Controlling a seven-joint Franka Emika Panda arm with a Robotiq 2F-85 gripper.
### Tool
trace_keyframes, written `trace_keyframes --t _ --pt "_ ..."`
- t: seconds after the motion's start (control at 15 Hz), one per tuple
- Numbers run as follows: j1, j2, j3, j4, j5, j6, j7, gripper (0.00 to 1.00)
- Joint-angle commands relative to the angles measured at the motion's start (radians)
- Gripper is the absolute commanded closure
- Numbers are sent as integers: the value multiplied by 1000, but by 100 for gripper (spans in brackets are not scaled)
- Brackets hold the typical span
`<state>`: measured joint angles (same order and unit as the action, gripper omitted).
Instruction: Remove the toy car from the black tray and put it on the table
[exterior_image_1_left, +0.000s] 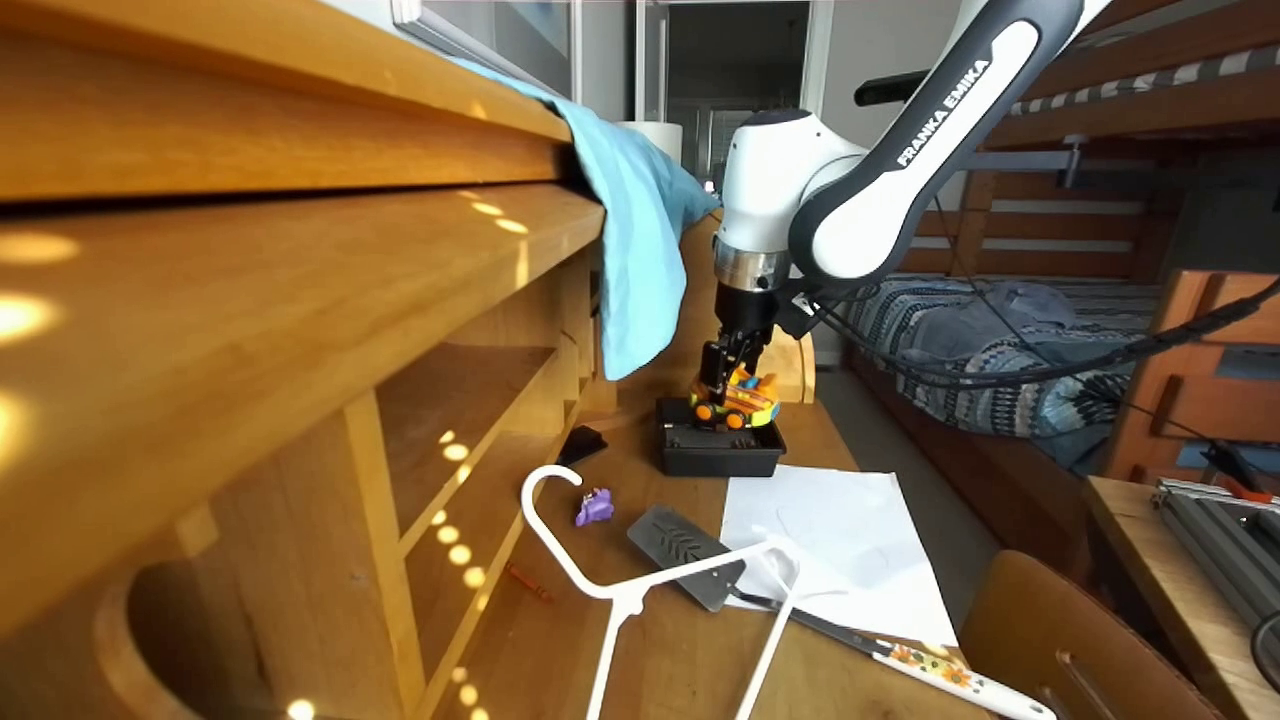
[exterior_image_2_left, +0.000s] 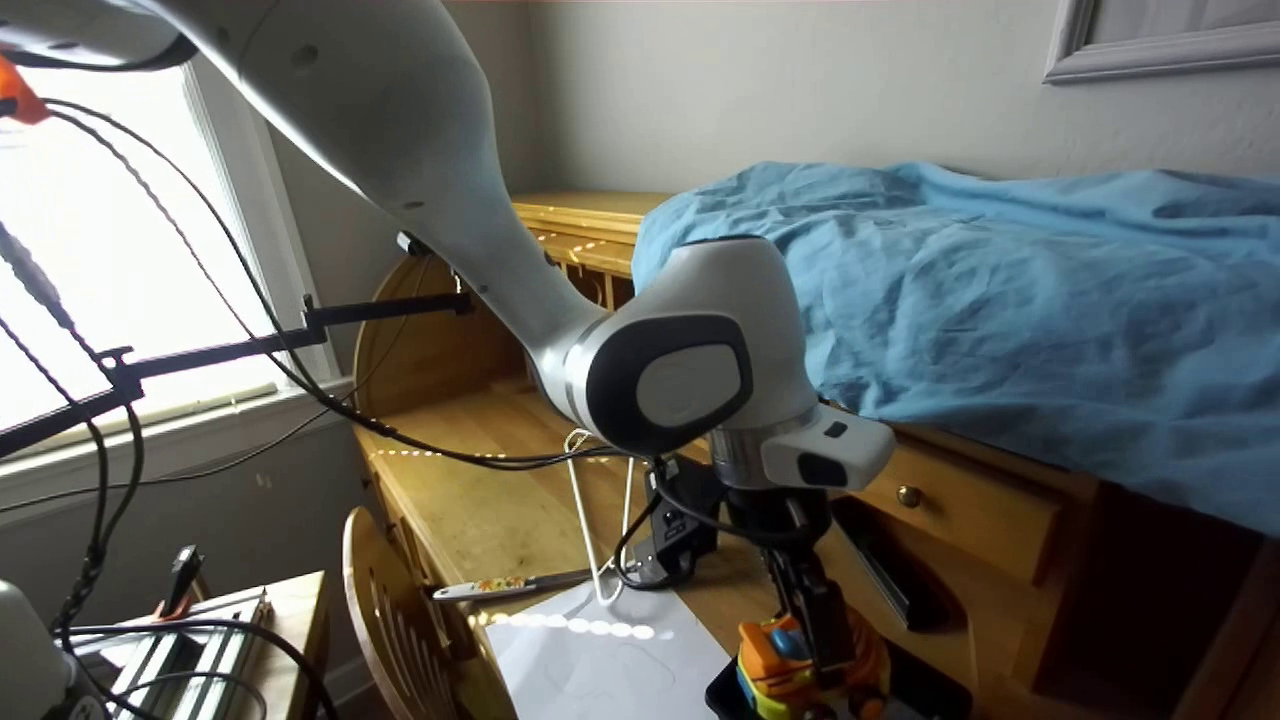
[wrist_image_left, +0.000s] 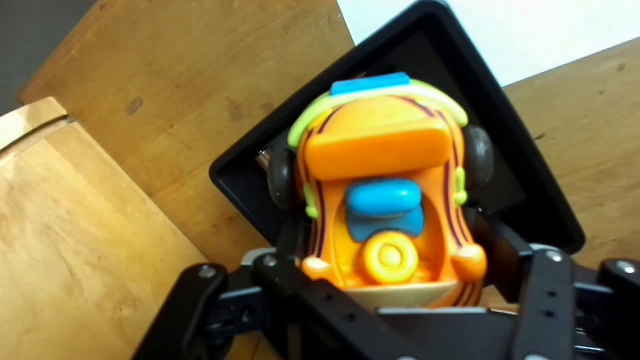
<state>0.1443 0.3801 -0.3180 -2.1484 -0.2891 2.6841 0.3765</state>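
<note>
My gripper (wrist_image_left: 387, 235) holds an orange toy car (wrist_image_left: 380, 155) pinched by its smooth, curved flanks; with the grip toward one end, I judge a brisk lift could let the other end droop or the body slip. The car is over the floor of the black tray (exterior_image_1_left: 722, 461); whether its wheels touch bottom I cannot tell. Pulling sideways before they clear the rim could hook a tire on the wall and drag or tip the tray. Beside a wheel shows a small coppery item (wrist_image_left: 263, 158), too little in view to name, that might wedge or spill. Around the tray runs the wooden table (wrist_image_left: 210, 65), where free wheels may roll once I let go. Just beside the tray lies a white paper sheet (exterior_image_1_left: 850, 540); a set-down there could slide. Farther off, a spatula (exterior_image_1_left: 690, 552) crossed by a white hanger (exterior_image_1_left: 627, 600) narrows the landing room, and a drop onto either could tip the car.
</note>
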Motion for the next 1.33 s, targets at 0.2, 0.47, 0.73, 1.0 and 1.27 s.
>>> trace_keyframes --t 0.2,0.47,0.73,1.0,1.27 --pt "38 -124 46 -76 -106 -71 50 40" --pt "2 -147 141 -93 -56 -122 -49 40" --pt "-13 -147 200 -106 -86 -146 -173 40" --pt "-8 -89 260 -69 -73 -202 -280 40" --pt "-11 -38 285 -42 -82 -239 -323 40"
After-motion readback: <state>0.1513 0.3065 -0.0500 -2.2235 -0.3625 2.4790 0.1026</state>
